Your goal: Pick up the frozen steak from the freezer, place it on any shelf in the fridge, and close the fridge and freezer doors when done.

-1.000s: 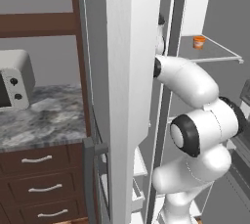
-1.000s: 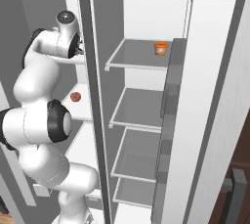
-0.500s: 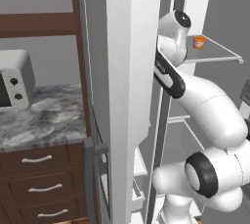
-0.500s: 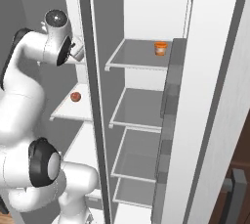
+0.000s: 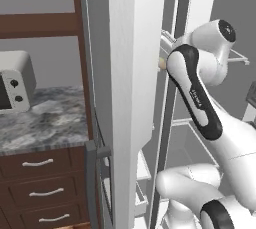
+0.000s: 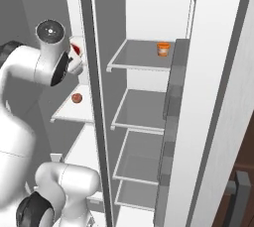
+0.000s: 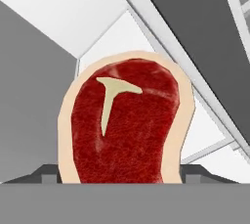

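Hand view first, operator: your gripper has its jaws closed on the steak, which stands edge-up between the finger tips, so you are holding it. In the right base view your arm reaches into the freezer, wrist raised above a shelf bearing a small red item. Beyond the divider, the fridge holds an orange cup on its top shelf. Since half a second ago, your elbow has swung lower.

We've got both base cams behind the arm, facing the freezer; hand cam's right up against the steak at 12 o'clock.
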Robot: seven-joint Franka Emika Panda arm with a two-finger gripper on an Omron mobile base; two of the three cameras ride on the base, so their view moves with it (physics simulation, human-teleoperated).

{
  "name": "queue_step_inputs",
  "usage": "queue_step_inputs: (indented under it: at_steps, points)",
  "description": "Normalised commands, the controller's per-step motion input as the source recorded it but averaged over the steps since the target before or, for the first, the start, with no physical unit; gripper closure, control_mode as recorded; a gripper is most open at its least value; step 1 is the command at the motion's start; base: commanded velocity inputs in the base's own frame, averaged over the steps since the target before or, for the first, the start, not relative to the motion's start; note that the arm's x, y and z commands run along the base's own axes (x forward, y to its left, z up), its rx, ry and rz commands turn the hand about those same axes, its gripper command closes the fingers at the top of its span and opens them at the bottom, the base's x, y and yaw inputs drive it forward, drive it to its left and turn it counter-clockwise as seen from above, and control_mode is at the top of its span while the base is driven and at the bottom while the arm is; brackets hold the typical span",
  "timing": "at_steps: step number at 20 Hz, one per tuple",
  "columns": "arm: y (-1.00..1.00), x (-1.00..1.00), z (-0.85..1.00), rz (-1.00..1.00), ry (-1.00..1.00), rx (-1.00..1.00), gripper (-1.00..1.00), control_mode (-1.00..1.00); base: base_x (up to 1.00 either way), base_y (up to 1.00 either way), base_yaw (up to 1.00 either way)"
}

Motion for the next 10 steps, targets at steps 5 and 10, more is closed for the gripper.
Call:
queue_step_inputs:
  at_steps: [5,10]
  points:
    - [-0.05,-1.00,0.00,0.00,0.00,0.00,1.00,-1.00,0.00,0.00,0.00]
    - [-0.31,-1.00,-0.15,0.00,0.01,-0.04,1.00,-1.00,0.00,0.00,0.00]
